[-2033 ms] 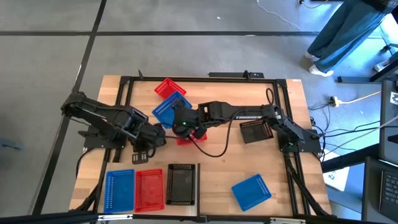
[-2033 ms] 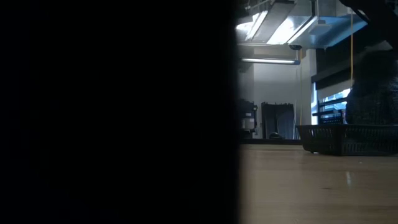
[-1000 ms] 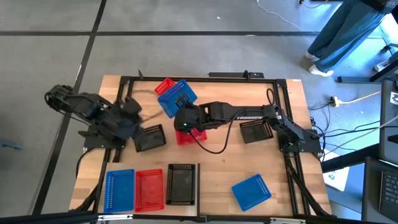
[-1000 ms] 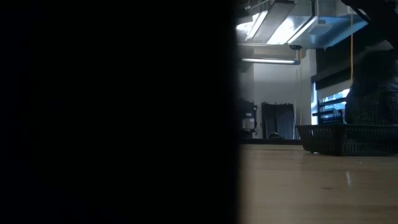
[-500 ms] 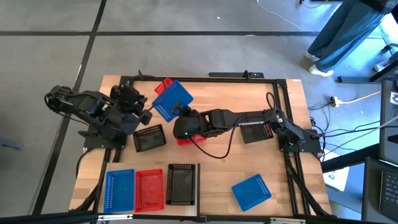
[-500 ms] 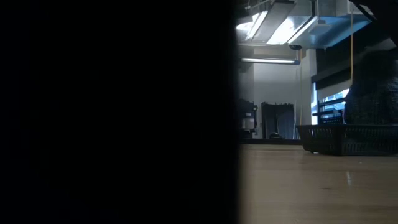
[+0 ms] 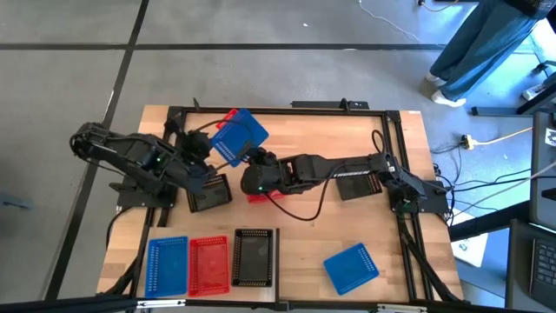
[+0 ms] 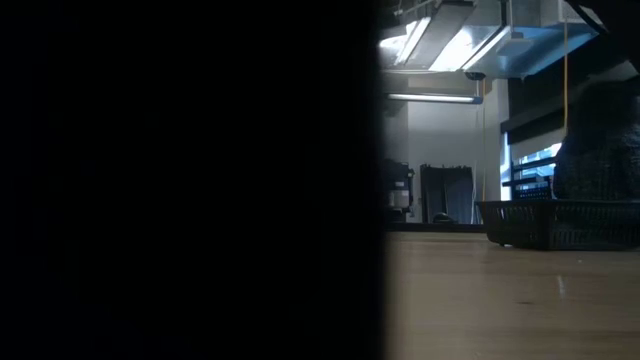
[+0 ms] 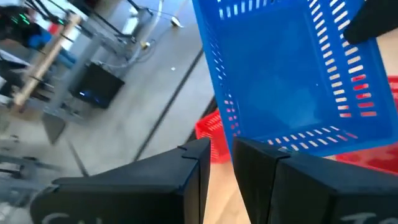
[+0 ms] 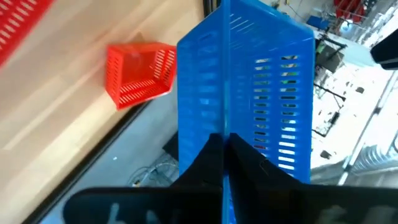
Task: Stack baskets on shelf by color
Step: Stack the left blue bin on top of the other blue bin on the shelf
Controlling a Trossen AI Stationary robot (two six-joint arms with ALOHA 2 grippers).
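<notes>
Near the far edge of the bench [image 7: 400, 156], we see a blue basket [image 7: 238, 137] lifted and tilted, held from one side only. The left claw [image 7: 209, 149] is near it but does not hold it, as the left wrist view shows close up: the blue basket is beyond the empty gap between the dark fingers [image 9: 193, 168]. The right claw [image 7: 258, 159] meets the same basket from the other side, and only the right wrist view shows its fingers shut tight on the blue edge [image 10: 224, 93].

That right wrist view also shows a red basket [image 10: 140, 71] standing upright on the wood; from above it is mostly hidden behind the blue one. The low view is largely blacked out and shows just one black basket [image 8: 555, 222] standing on the bench.

From above, a row of three baskets, blue [image 7: 167, 265], red [image 7: 208, 263] and black [image 7: 254, 257], lies at the near edge, each empty. Another blue basket [image 7: 351, 267] lies apart to their right.
</notes>
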